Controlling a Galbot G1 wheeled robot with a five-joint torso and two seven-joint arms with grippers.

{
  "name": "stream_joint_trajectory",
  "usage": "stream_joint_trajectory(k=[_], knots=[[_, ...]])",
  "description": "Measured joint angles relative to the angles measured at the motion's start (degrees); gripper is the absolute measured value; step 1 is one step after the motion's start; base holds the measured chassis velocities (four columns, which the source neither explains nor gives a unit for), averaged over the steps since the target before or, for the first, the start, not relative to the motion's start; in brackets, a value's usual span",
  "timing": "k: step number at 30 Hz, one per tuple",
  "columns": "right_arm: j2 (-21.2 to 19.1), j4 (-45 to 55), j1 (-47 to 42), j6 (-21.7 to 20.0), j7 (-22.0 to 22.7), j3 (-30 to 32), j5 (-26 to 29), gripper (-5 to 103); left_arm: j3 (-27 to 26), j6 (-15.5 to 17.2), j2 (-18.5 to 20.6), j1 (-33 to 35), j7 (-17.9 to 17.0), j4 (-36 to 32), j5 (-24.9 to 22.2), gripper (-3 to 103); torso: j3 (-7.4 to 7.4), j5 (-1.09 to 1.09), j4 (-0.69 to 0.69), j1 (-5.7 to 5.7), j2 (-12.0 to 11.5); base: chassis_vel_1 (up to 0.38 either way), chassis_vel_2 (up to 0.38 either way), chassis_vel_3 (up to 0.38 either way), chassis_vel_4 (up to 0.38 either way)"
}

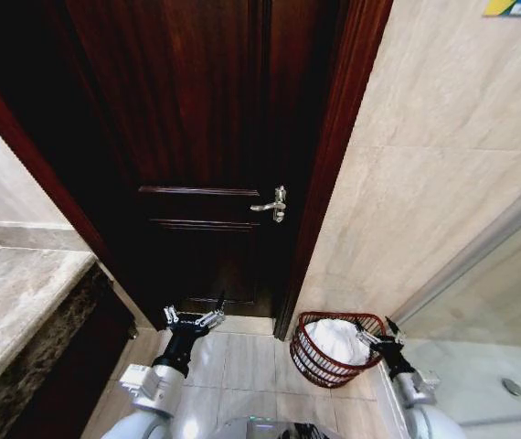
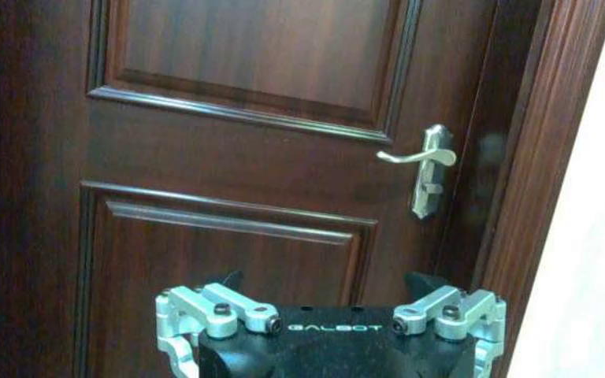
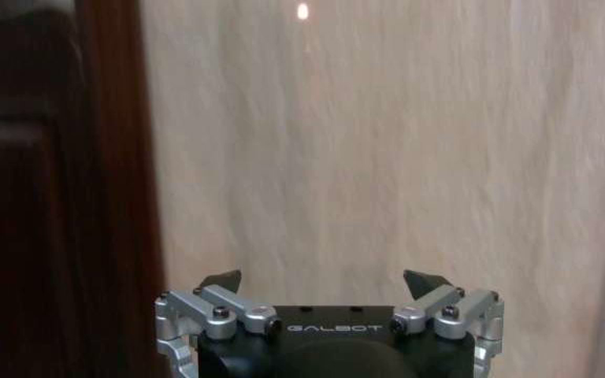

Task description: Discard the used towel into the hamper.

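Observation:
The hamper, a small round basket of dark reddish-brown open weave, stands on the tiled floor by the beige wall, right of the door. A white towel lies bunched inside it. My right gripper hovers at the hamper's right rim, open and holding nothing; in the right wrist view the right gripper faces the bare wall. Low in front of the dark door, my left gripper is open and empty, and in the left wrist view the left gripper points at the door panel.
A dark wooden door with a silver lever handle is shut ahead. A marble counter juts out at the left. A white shower tray with a drain lies at the right. Pale floor tiles lie between.

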Motion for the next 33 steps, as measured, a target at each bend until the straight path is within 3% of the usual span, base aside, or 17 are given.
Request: stream_joint_trajectory(k=[7, 21, 33], knots=[[2.64, 10.18, -3.27, 0.62, 1.84, -1.96, -0.73, 100, 0.00, 0.00, 0.00, 0.00, 0.00, 0.00, 0.00, 100, 0.00, 0.01, 0.00, 0.00, 0.00, 0.000, 0.000, 0.000, 0.000], [4.90, 21.47, -3.47, 1.48, 3.19, -6.44, -3.75, 100, 0.00, 0.00, 0.00, 0.00, 0.00, 0.00, 0.00, 100, 0.01, 0.02, 0.00, 0.00, -0.01, 0.000, 0.000, 0.000, 0.000], [5.03, 24.26, -3.10, 0.43, 3.50, -8.27, -5.38, 100, 0.00, 0.00, 0.00, 0.00, 0.00, 0.00, 0.00, 100, 0.01, 0.02, 0.00, 0.00, -0.02, 0.000, 0.000, 0.000, 0.000]])
